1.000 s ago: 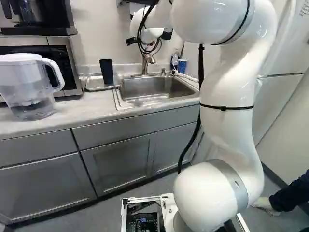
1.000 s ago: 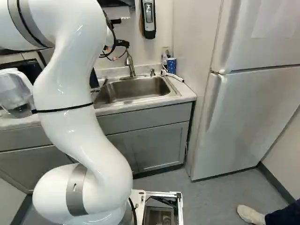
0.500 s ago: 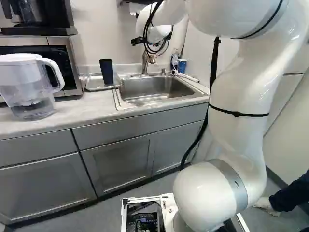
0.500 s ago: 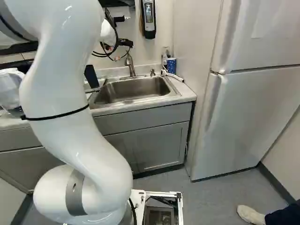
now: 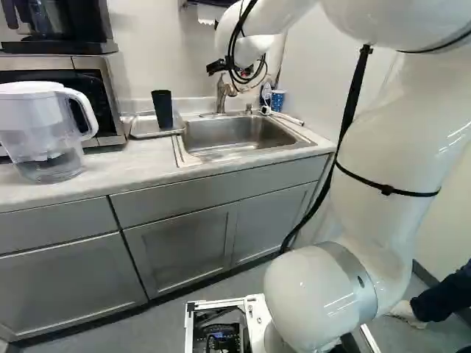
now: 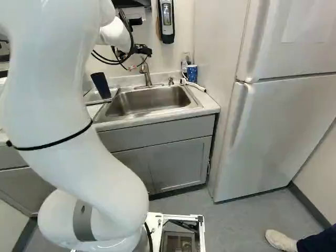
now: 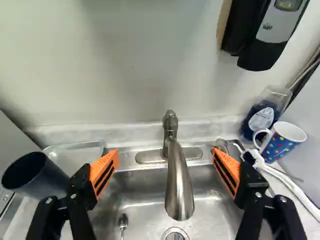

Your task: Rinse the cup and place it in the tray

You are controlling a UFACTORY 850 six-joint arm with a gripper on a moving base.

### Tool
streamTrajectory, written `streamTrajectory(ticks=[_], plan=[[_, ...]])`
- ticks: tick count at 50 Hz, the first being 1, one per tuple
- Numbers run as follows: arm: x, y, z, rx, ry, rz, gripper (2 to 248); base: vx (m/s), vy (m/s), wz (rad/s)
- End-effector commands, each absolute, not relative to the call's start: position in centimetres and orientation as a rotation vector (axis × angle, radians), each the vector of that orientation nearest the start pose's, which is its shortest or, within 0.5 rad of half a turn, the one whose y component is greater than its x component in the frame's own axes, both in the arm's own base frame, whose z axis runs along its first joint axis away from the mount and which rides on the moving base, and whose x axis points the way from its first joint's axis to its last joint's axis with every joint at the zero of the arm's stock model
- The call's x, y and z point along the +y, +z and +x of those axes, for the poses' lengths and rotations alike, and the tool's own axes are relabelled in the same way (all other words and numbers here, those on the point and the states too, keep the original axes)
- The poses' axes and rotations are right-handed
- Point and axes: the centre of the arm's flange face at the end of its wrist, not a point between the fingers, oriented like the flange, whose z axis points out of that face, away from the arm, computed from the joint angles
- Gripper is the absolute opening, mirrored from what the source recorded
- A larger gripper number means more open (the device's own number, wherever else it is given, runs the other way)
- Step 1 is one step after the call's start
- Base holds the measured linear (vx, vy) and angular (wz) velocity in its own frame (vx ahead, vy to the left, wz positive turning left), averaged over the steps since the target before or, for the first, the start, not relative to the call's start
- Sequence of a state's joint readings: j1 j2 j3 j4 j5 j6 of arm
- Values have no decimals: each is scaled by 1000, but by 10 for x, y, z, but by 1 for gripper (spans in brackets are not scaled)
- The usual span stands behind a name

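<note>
Right of the right base view: tall white refrigerator (image 6: 286, 142). Middle of the left base view: pale worktop (image 5: 96, 176) holding a rectangular stainless-steel sink (image 5: 239, 141); upper left, shallow rectangular tray (image 5: 142, 129). Black, orange-padded claw (image 6: 142, 50): fingers wide apart, curved metal faucet (image 7: 179, 185) visible between. Dark cylindrical cup (image 5: 163, 109): upright at the tray.

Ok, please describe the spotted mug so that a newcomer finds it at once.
Find the sink, then its far corner on the refrigerator's side. The mug stands there, beside a bottle. Unlike the bottle, the mug has a handle and coloured dots.
</note>
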State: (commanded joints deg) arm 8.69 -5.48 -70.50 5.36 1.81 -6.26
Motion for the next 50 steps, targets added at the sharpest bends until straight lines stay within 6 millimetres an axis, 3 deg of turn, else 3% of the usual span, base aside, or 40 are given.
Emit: streamTrajectory(ticks=[35,50], plan=[[49,649,483,-402,-1328,-2876,247,0,0,0],[46,640,472,-418,-1103,-2980,247,0,0,0]])
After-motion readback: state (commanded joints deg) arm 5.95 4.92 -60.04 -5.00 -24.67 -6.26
